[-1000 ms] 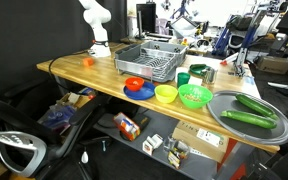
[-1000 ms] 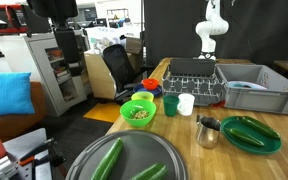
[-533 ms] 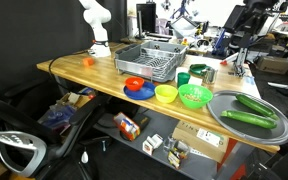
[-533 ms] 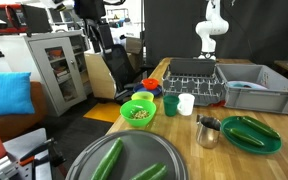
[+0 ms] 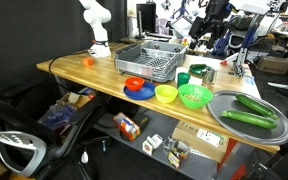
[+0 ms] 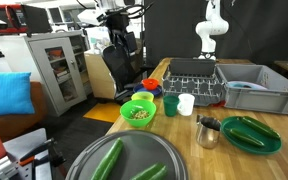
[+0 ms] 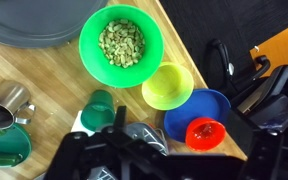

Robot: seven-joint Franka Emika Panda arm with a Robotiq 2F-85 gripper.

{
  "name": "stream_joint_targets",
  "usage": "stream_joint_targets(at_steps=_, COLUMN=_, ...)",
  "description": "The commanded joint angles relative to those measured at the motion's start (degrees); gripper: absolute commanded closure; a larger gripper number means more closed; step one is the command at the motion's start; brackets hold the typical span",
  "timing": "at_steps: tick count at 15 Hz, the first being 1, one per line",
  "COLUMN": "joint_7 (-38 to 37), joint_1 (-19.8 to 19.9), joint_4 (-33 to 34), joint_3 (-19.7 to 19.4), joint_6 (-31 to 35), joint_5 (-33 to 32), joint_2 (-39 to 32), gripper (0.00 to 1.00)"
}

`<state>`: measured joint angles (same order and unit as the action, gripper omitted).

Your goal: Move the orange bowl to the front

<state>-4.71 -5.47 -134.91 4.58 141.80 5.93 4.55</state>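
Observation:
The orange bowl (image 5: 134, 83) is small, glossy and red-orange. It sits on a blue plate (image 5: 141, 91) at the table's edge, next to the yellow bowl (image 5: 165, 94). It shows in both exterior views (image 6: 150, 85) and in the wrist view (image 7: 205, 132), where it rests on the blue plate (image 7: 189, 108). My gripper (image 5: 215, 17) hangs high above the table, far from the bowl, and it also shows in an exterior view (image 6: 117, 30). In the wrist view my gripper (image 7: 174, 152) is a dark shape at the bottom. Its fingers look spread and hold nothing.
A green bowl of nuts (image 7: 121, 43) stands beside the yellow bowl (image 7: 167, 85). A green cup (image 7: 99, 105), a metal cup (image 7: 4, 100), a dish rack (image 5: 149, 62), a round tray with cucumbers (image 5: 246, 110) and a small orange block (image 5: 87, 61) are on the table. A black chair (image 7: 274, 95) stands by the edge.
My arm has swung sideways high above the table, over towards the bowls. The bowls and the other things have not moved.

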Motion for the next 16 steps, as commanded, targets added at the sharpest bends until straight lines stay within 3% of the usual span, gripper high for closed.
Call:
stream_joint_targets(at_steps=1, joint_7=0.00, joint_1=0.17, joint_4=0.09, joint_3=0.15, joint_6=-0.17, joint_5=0.00, joint_2=0.20, gripper=0.00)
stream_joint_targets(at_steps=9, joint_7=1.44, joint_1=-0.31, joint_4=2.18, joint_3=0.34, joint_6=-0.59, joint_5=0.72, joint_2=-1.33, gripper=0.00)
stream_joint_targets(at_steps=16, joint_7=-6.07, joint_1=-0.81, joint_4=19.59, joint_3=0.86, joint_6=-11.13, joint_5=-1.30, joint_2=-15.66, gripper=0.00)
